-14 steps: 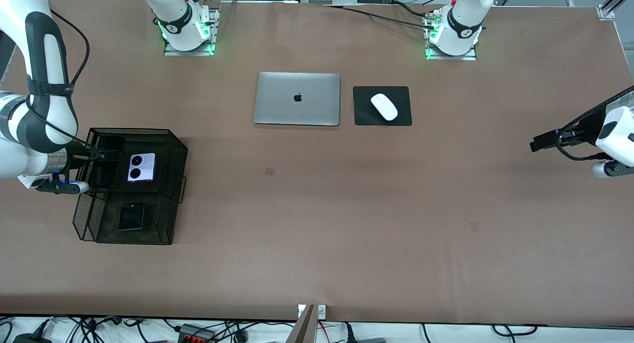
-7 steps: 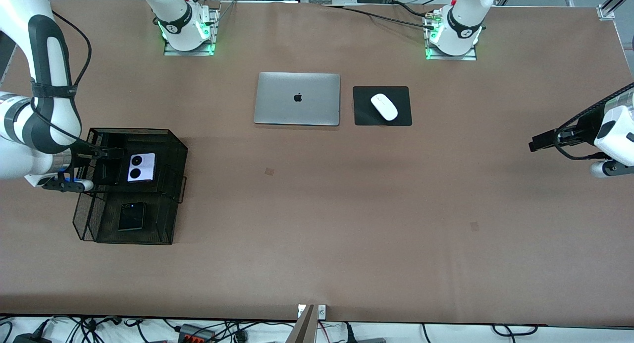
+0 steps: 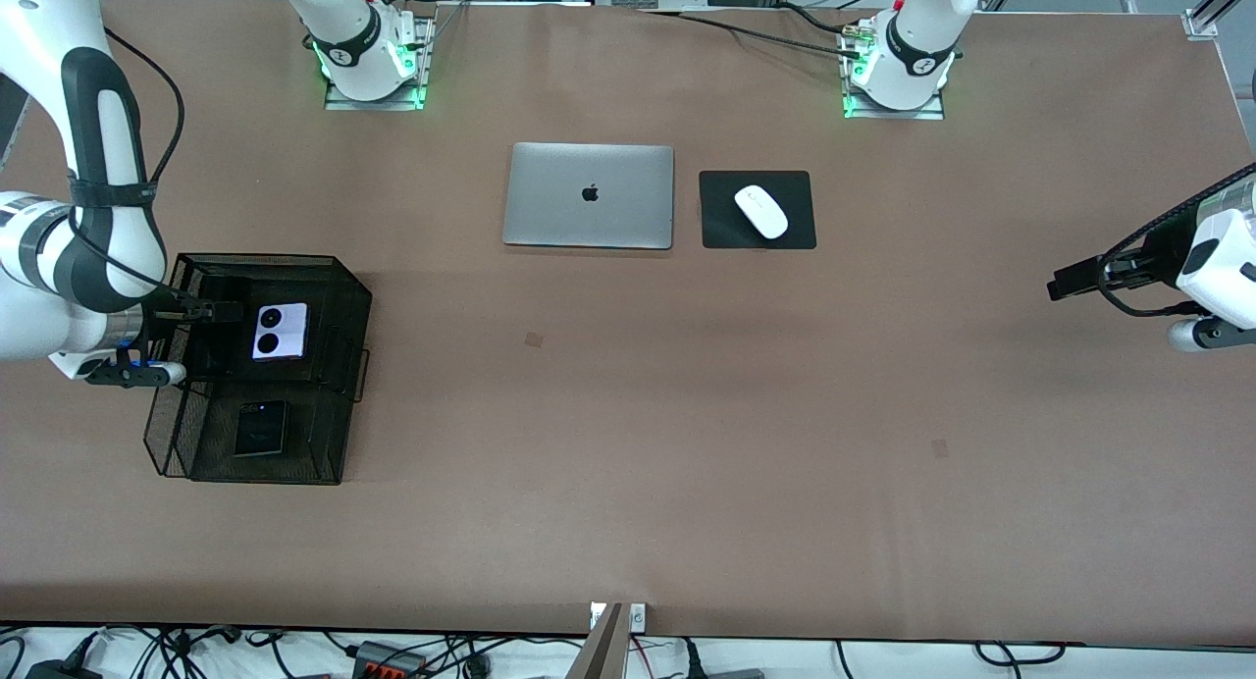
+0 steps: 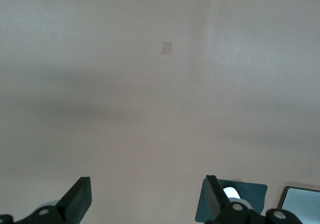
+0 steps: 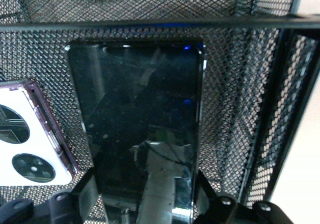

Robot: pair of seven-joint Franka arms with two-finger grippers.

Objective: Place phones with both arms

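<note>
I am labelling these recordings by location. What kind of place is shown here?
Probably a robotics lab set up as a mock office desk. Two arms are bolted to the table, cables trail along its edges, and a closed laptop, a mouse and a mesh tray of phones lie on it.

Closed laptop (image 3: 589, 195) beside white mouse (image 3: 761, 211) on black pad (image 3: 757, 210)

Two phones (image 3: 280, 332) in upper tray tier (image 3: 343, 277); third phone (image 3: 260, 428) in lower tier, nearer camera.
</note>
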